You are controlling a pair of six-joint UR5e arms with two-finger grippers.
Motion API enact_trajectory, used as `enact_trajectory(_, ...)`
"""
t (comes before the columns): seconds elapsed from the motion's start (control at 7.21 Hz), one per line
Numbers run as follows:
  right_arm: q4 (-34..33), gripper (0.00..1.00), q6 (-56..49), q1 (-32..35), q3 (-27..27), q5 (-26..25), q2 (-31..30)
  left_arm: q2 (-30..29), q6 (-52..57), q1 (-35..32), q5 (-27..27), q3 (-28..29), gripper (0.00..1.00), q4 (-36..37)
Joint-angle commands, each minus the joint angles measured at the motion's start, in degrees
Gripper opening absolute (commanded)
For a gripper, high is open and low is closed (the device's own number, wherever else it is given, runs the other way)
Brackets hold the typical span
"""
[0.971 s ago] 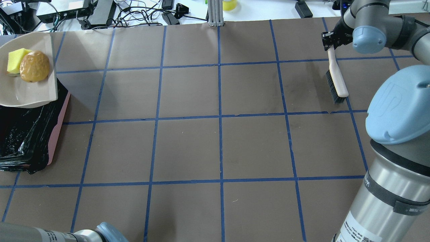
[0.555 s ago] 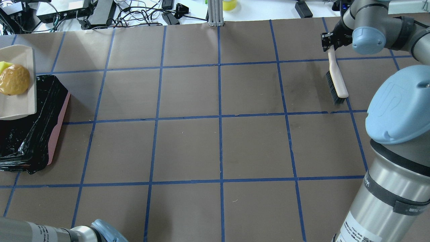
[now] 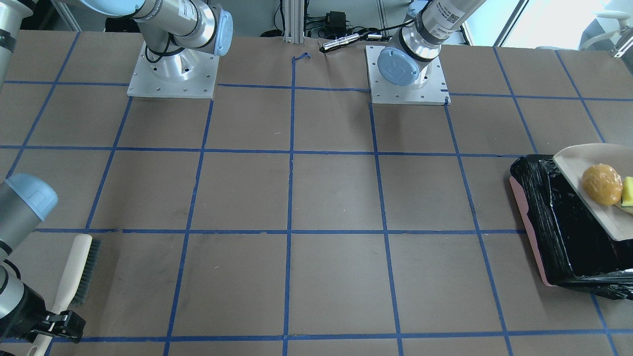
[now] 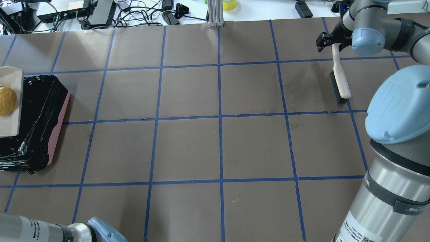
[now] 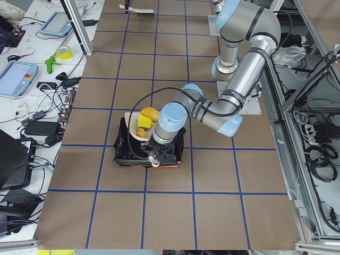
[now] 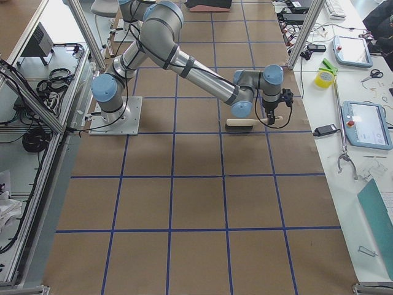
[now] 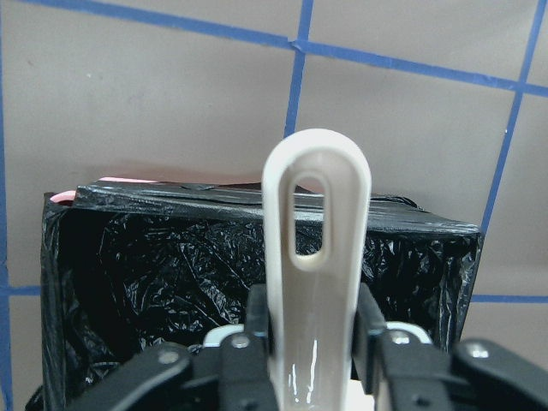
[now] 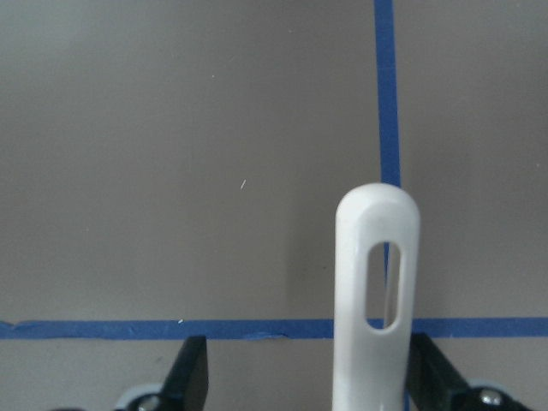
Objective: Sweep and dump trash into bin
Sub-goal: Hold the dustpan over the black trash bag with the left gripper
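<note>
My left gripper [image 7: 312,342] is shut on the handle of the beige dustpan [image 3: 583,183] and holds it over the bin [image 4: 40,117], a pink-sided box with a black bag liner. The amber wad [image 3: 601,184] and the yellow-green block [image 3: 628,192] lie on the pan. I cannot make out the peel. My right gripper [image 4: 331,42] is open around the handle of a cream brush [image 4: 339,79], which lies on the table at the far right. In the right wrist view only the left finger stands wide of the handle [image 8: 377,291].
Cables and electronics [image 4: 100,13] line the far table edge, with an aluminium post [image 4: 215,13] at its middle. The two arm bases [image 3: 173,69] [image 3: 405,74] stand on plates at the robot's side. Blue tape lines grid the brown table.
The dustpan with the wad and block has moved left, mostly out of the overhead view. My right gripper's fingers have spread apart, and the brush has shifted slightly.
</note>
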Motion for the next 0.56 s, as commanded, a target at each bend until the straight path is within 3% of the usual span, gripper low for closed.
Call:
enact_trajectory(0.0, 0.04, 0.88, 0.00, 0.00, 0.11, 0.00, -0.12, -2.44, 6.20, 0.44, 3.80, 1.32, 0.00, 5.83)
enact_trajectory(0.14, 0.13, 0.96, -0.17, -0.09, 0.20, -0.17, -0.38, -2.80, 9.19, 0.44, 4.96, 0.97, 0.00, 8.57)
enact_trajectory(0.42, 3.96, 0.99, -0.26, -0.17, 0.20, -0.44, -2.65, -3.51, 13.78, 0.18, 5.67, 0.62, 0.00, 14.21)
